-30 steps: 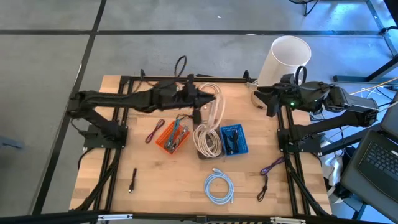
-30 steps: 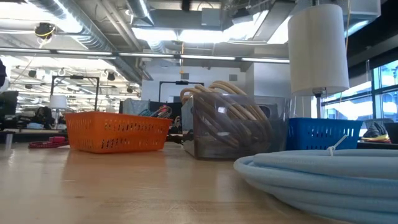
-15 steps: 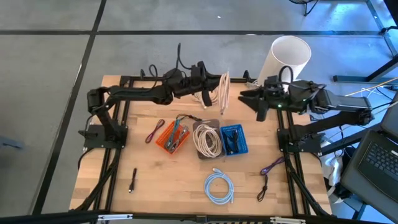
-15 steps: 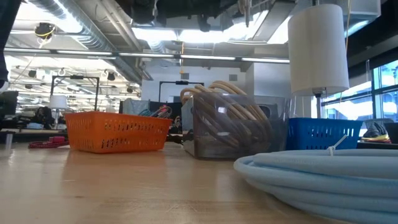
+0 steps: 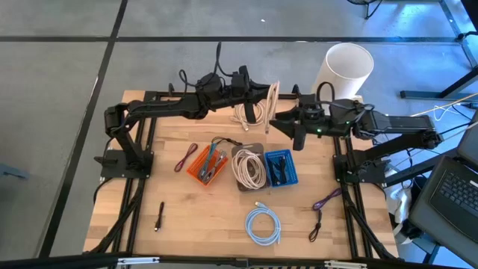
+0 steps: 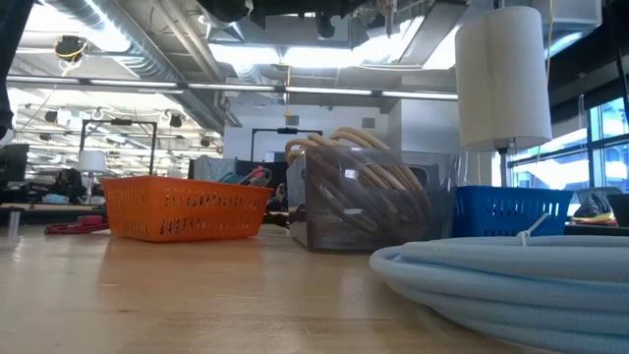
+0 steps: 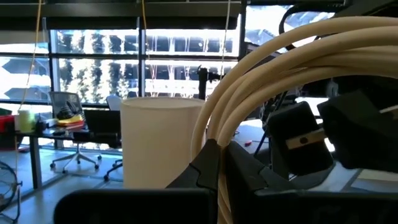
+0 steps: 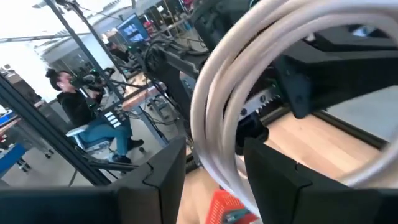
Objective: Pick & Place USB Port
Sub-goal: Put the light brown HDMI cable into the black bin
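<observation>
A coil of cream cable (image 5: pixel 267 107) hangs in the air above the table's far middle, held by my left gripper (image 5: pixel 252 99), which is shut on it. In the left wrist view the coil (image 7: pixel 273 68) rises from between the fingers (image 7: pixel 214 165). My right gripper (image 5: pixel 282 124) is open just right of the coil. In the right wrist view its fingers (image 8: pixel 214 168) stand on either side of the coil's strands (image 8: pixel 214 118); I cannot tell whether they touch. A clear bin (image 5: pixel 250 169) with more cream cable sits below. My left gripper pinches the cream coil's bundled strands (image 7: pixel 210 134) between its two fingers, several strands together. The fingers come level from the table's left side, across the strands. The coil is lifted clear of the table and stands on edge, its loop arching above the fingers.
An orange basket (image 5: pixel 206 163), the clear bin and a blue basket (image 5: pixel 280 168) stand in a row mid-table. A light blue cable coil (image 5: pixel 263 225), a purple cable (image 5: pixel 326 200), a red cable (image 5: pixel 184 158) and a small black piece (image 5: pixel 159 218) lie around them. A white cylinder (image 5: pixel 346 69) stands at the far right corner.
My left gripper has risen from over the clear bin and moved toward the table's far edge, carrying the cream coil up clear of the bin. My right gripper has moved toward the table's left, closing on the coil until its fingers flank the strands.
</observation>
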Robot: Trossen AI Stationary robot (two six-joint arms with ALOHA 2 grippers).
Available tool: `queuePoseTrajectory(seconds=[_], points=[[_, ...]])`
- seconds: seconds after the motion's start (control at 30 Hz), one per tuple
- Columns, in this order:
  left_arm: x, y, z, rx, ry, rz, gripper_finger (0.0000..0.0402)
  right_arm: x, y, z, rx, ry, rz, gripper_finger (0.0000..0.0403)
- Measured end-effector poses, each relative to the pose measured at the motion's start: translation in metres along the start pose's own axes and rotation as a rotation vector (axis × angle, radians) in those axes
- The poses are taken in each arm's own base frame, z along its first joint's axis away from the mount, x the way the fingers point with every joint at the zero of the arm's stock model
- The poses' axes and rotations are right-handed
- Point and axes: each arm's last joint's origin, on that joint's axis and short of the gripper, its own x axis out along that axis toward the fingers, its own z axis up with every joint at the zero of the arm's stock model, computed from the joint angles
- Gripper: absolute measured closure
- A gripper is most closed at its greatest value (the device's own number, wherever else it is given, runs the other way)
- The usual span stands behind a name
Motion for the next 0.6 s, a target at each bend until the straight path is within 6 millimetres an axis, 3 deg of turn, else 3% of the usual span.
queuePoseTrajectory(seconds=[0.37, 0.47, 0.6], points=[[0.0, 0.0, -0.001, -0.004, 0.014, -0.009, 0.0399, 0.026, 0.001, -0.007, -0.006, -0.008, 0.011, 0.0247], [0.0, -0.001, -0.001, -0.004, 0.015, -0.018, 0.0399, 0.028, -0.001, -0.007, -0.007, -0.006, 0.0, 0.0279], [0.0, -0.001, -0.003, -0.012, 0.029, -0.03, 0.0399, 0.028, -0.002, -0.005, -0.022, -0.017, -0.002, 0.0366]])
